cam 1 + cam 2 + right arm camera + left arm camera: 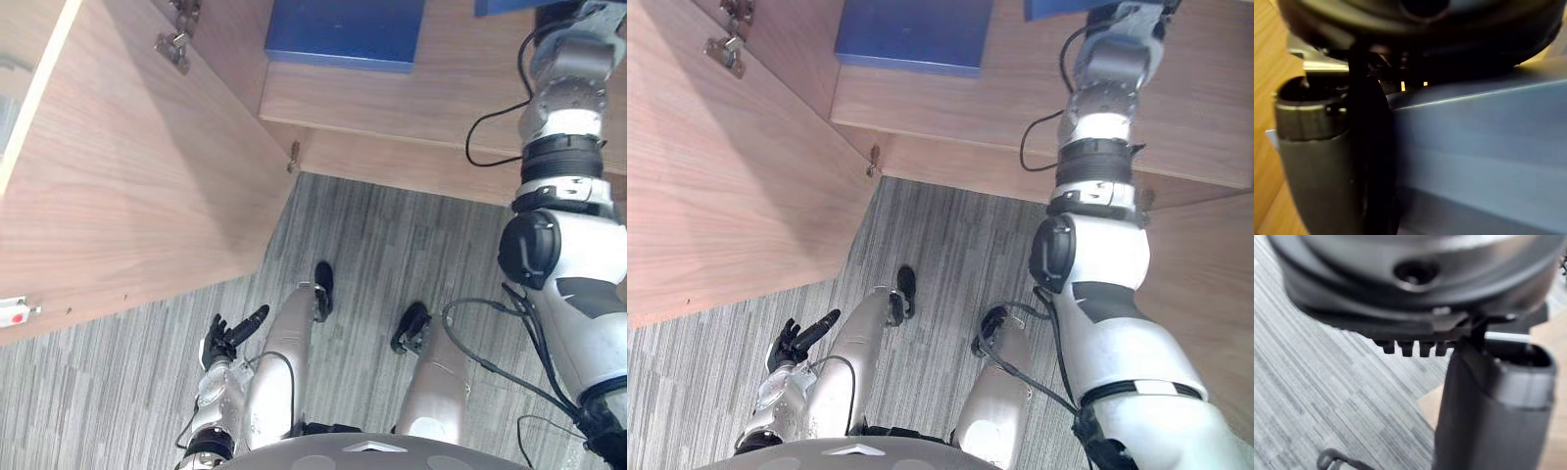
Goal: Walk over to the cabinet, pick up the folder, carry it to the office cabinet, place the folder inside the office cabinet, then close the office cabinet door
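A blue folder [1479, 161] sits against my right hand [1327, 161], whose thumb lies along the folder's side while the fingers are hidden behind it. In the left eye view my right arm reaches up into the open wooden cabinet, where a corner of that blue folder [505, 6] shows at the top edge. Another flat blue folder [343, 34] lies on the cabinet shelf [441, 98] to its left. My left hand [227, 336] hangs low beside my body over the carpet, fingers relaxed and holding nothing.
The cabinet's wooden door [127, 176] stands swung open on the left, with a metal hinge [174, 44] near its top. A small white tag with a red dot [15, 313] sits at the door's lower edge. Grey striped carpet [392, 245] lies in front of the cabinet.
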